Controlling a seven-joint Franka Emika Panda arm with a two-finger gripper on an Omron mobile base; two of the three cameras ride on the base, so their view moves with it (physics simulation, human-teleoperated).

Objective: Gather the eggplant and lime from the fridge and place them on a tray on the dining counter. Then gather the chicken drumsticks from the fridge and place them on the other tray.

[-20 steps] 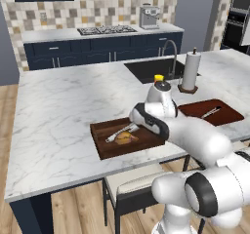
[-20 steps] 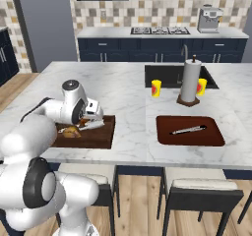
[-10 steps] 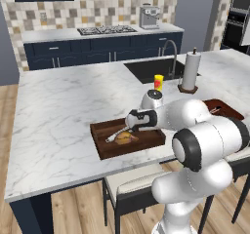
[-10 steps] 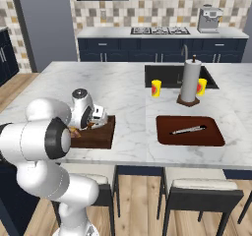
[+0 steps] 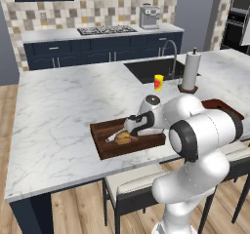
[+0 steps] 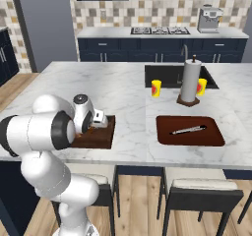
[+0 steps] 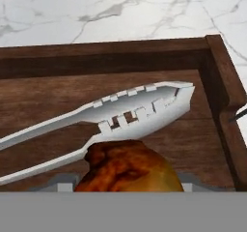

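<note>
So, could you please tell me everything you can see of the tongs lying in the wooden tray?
The tongs are pale, metal-looking, with two long arms ending in slotted, scalloped spoon-shaped heads that lie closed together. They rest flat on the floor of the dark wooden tray, heads pointing toward its corner wall. A browned chicken drumstick lies against the lower arm. In the left base view, the tongs sit beside the drumstick, just ahead of the gripper.

Silver tongs (image 7: 120, 115), paper towel roll (image 5: 191, 70), yellow cup (image 5: 158, 82), sink (image 6: 172, 75), stovetop (image 5: 101, 30), coffee machine (image 6: 210, 19)
</note>
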